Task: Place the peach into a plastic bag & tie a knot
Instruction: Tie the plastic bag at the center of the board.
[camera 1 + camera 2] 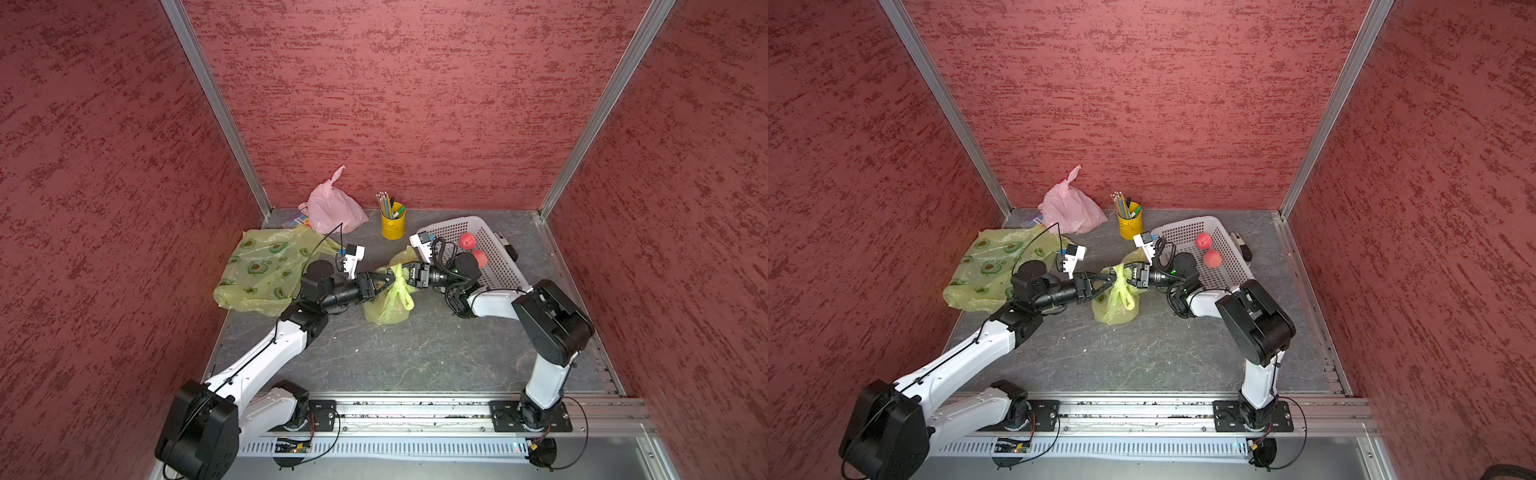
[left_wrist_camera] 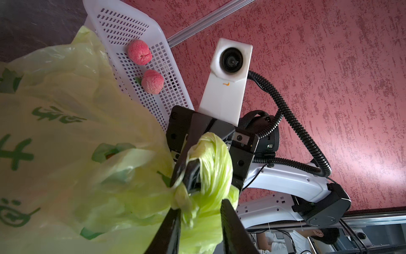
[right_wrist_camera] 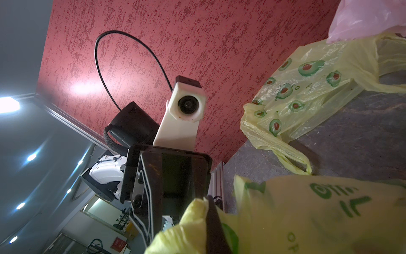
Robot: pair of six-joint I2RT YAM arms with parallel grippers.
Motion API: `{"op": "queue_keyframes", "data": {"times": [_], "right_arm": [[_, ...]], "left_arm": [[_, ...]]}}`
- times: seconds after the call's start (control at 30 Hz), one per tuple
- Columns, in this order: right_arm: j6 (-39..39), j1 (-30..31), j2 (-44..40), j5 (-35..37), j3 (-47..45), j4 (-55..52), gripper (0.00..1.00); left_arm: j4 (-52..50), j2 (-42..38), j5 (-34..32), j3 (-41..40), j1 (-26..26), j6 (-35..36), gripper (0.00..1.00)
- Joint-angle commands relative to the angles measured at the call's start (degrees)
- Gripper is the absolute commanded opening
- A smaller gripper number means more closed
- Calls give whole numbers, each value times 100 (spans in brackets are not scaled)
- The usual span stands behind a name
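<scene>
A yellow-green plastic bag (image 1: 388,309) (image 1: 1117,309) stands bulging mid-table; nothing inside it shows. Its twisted handles rise between my two grippers. My left gripper (image 1: 388,279) (image 2: 201,220) has its jaws part way apart, with bunched handle plastic (image 2: 204,211) filling the gap beside a small knot (image 2: 182,198). My right gripper (image 1: 405,271) (image 3: 211,222) is shut on the other handle, which wraps round its finger (image 2: 189,167). Two pink-red peaches (image 1: 467,240) (image 1: 480,257) lie in the white basket (image 1: 453,222) behind the right arm.
A flat yellow bag with avocado prints (image 1: 266,270) lies at the left. A pink bag (image 1: 332,208) and a yellow cup of pencils (image 1: 392,222) stand at the back wall. A dark small object (image 1: 509,247) sits right of the basket. Red walls close three sides.
</scene>
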Motion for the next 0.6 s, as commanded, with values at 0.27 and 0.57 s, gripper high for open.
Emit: {"op": "queue_keyframes", "data": {"times": [0.27,0.57], "right_arm": [[20,-10,-217,-150,111,103,0],[-970,-10,-477,-128,100,-1198,0]], "left_arm": [[67,58,-6,188,-53,13,17],[-291,-120,-316,-4,232,23,0]]}}
